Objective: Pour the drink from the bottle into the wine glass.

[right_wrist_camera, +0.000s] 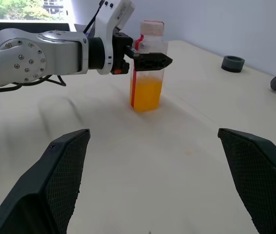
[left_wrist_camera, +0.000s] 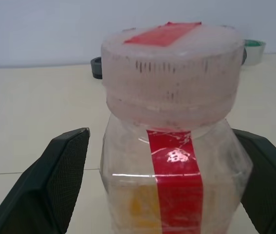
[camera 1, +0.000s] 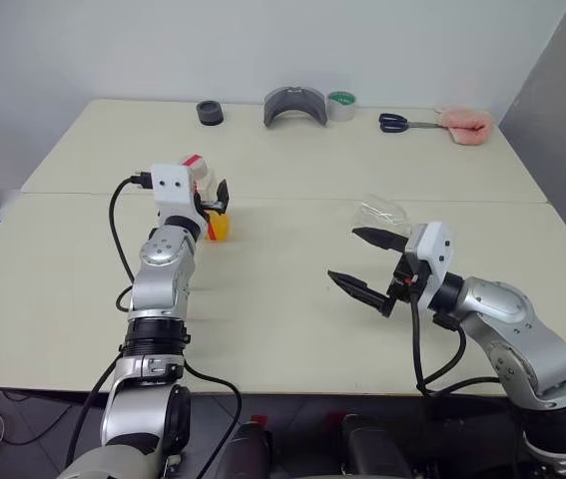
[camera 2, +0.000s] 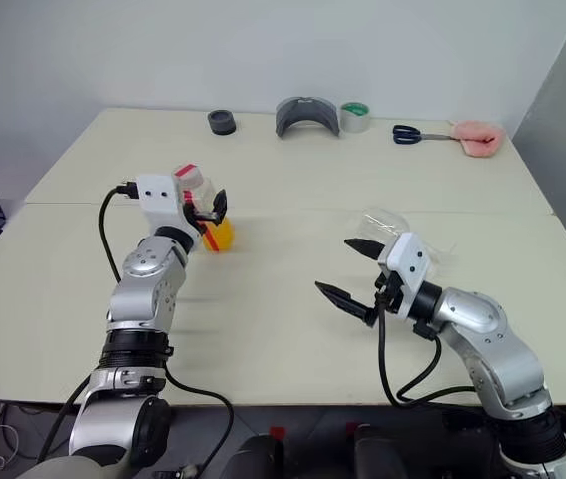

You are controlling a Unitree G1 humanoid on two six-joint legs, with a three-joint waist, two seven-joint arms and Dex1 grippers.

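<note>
The bottle (right_wrist_camera: 147,66) is standing upright on the cream table (camera 1: 283,299), on the robot's left side, with the drink (right_wrist_camera: 146,95) filling roughly its lower half; its cap is looking pale with a red strip across the top and a red strip label is running down its side. The left gripper (camera 1: 213,200) is reaching level around the bottle, its 2 fingers (left_wrist_camera: 55,185) standing wide apart on either side of the body, with a gap showing between the left pad and the plastic. The right gripper (camera 1: 367,262) is hovering above the table to the right, its 2 fingers spread wide and holding nothing; the wine glass (camera 1: 382,212) is sitting just behind it, partly hidden, and I cannot tell whether it is upright. Along the far edge, scissors (camera 1: 402,123), a tape roll (camera 1: 341,105) and a small black ring (camera 1: 210,113) are lying.
</note>
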